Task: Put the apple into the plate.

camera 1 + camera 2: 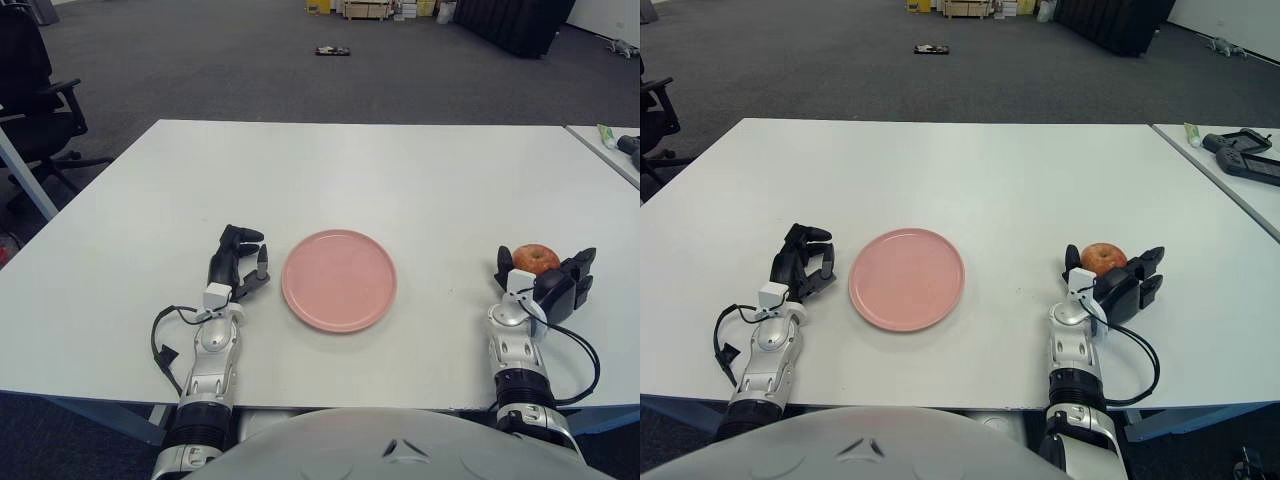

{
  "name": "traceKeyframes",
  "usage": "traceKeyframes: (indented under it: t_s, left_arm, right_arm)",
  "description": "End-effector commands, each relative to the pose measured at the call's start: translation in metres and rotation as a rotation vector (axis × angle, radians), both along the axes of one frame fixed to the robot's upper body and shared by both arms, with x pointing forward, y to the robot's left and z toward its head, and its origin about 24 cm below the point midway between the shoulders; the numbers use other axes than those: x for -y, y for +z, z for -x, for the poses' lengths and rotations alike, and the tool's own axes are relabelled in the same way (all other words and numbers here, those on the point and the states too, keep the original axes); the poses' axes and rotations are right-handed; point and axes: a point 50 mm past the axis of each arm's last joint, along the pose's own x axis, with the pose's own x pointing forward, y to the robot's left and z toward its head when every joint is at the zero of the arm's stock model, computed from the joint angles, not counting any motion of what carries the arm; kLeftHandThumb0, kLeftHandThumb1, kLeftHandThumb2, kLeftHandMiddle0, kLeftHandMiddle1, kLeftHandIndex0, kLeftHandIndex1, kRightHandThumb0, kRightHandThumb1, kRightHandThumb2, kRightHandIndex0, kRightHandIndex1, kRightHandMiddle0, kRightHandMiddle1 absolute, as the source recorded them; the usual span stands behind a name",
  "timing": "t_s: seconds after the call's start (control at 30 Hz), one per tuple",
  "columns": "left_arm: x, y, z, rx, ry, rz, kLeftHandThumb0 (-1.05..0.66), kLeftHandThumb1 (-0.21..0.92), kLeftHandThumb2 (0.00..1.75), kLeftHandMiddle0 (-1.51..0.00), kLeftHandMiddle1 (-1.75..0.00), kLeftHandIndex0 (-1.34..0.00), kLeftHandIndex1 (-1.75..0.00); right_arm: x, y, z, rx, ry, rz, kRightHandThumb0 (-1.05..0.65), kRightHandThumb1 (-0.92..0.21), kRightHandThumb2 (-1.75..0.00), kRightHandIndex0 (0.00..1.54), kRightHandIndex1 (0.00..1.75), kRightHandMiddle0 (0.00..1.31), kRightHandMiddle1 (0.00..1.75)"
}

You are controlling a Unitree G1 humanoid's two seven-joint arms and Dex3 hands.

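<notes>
A red-and-yellow apple [537, 258] sits on the white table [400, 170] at the front right. My right hand [546, 268] is at the apple, with the thumb [504, 264] on its left and the fingers [581, 272] spread on its right; it is open around the apple and shows no firm grip. A pink plate [339, 279] lies empty at the front centre, well to the left of the apple. My left hand [246, 254] shows beside the plate's left edge, fingers curled, holding nothing.
A second table [1230, 175] at the right carries a black device [1245, 157] and a small tube [1193, 131]. A black office chair [30, 90] stands on the floor at the far left.
</notes>
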Motion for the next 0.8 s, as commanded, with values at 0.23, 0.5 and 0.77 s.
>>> traceKeyframes:
  t_s: [0.23, 0.5, 0.77]
  left_arm:
    - [-0.0026, 0.0019, 0.0003, 0.002, 0.014, -0.006, -0.39, 0.64, 0.92, -0.61, -1.62, -0.37, -1.75]
    - [-0.0027, 0.0014, 0.0006, 0.0, 0.013, 0.003, -0.39, 0.65, 0.91, -0.61, -1.63, -0.36, -1.75]
    - [-0.0028, 0.0012, 0.0004, 0.0, 0.02, 0.007, -0.39, 0.64, 0.91, -0.63, -1.61, -0.36, -1.75]
  right_arm:
    - [0.0005, 0.0011, -0.0048, 0.076, 0.008, -0.032, -0.44, -0.3, -1.15, 0.0, 1.05, 0.0, 1.04]
    - [0.0015, 0.0042, -0.0039, 0.112, 0.035, -0.023, -0.18, -0.28, -1.26, 0.23, 1.64, 0.05, 1.64]
    - [0.0025, 0.0071, -0.0021, 0.116, 0.026, -0.029, -0.02, -0.21, -1.43, 0.65, 1.74, 0.46, 1.72]
